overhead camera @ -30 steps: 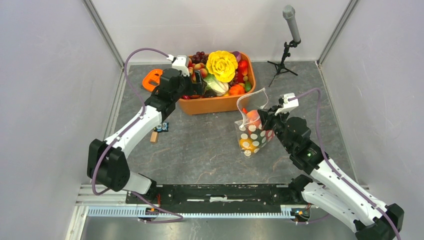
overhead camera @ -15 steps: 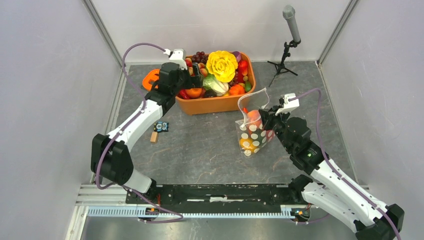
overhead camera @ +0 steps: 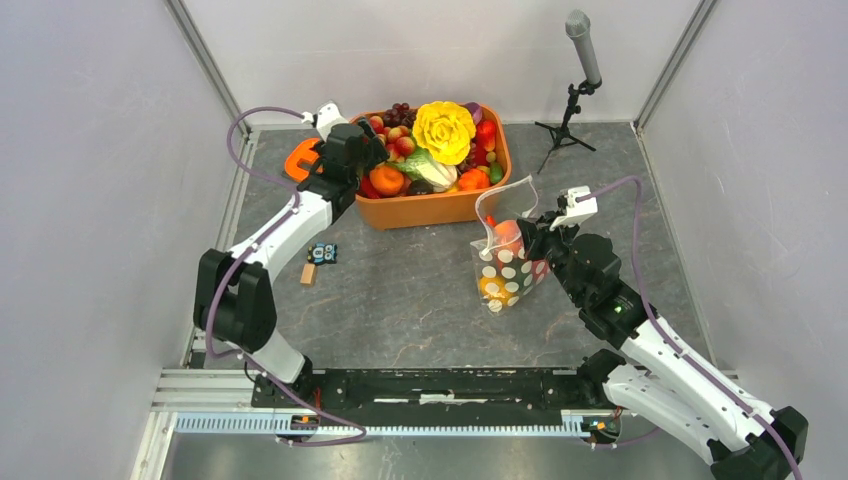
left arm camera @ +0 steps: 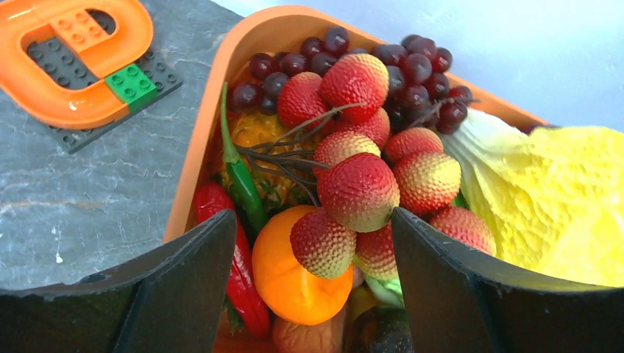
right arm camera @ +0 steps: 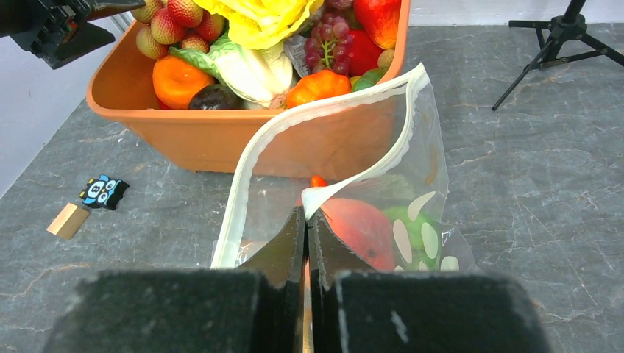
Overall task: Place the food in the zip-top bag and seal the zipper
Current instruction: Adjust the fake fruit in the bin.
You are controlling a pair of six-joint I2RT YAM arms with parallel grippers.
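Observation:
The clear dotted zip-top bag (overhead camera: 508, 262) stands open on the grey floor, with red, orange and green food inside (right arm camera: 364, 229). Its whitish zipper (right arm camera: 246, 165) arcs round the open mouth. My right gripper (right arm camera: 307, 220) is shut on the bag's near mouth edge and holds it up; it also shows in the top view (overhead camera: 533, 238). My left gripper (left arm camera: 316, 243) is open above the left end of the orange tub (overhead camera: 425, 208), straddling a bunch of red lychees (left arm camera: 358, 191) and an orange fruit (left arm camera: 294, 268); it also shows in the top view (overhead camera: 372, 152).
The tub holds grapes (left arm camera: 412, 62), a red chilli (left arm camera: 235, 272), a green chilli (left arm camera: 239, 180) and a yellow cabbage (overhead camera: 443, 130). An orange ring on a brick plate (left arm camera: 73, 59) lies left of it. Small blocks (overhead camera: 316, 262) lie on the floor. A microphone stand (overhead camera: 572, 110) is at the back right.
My left arm has swung left and back along the tub to its left end. The right gripper and the bag have not moved.

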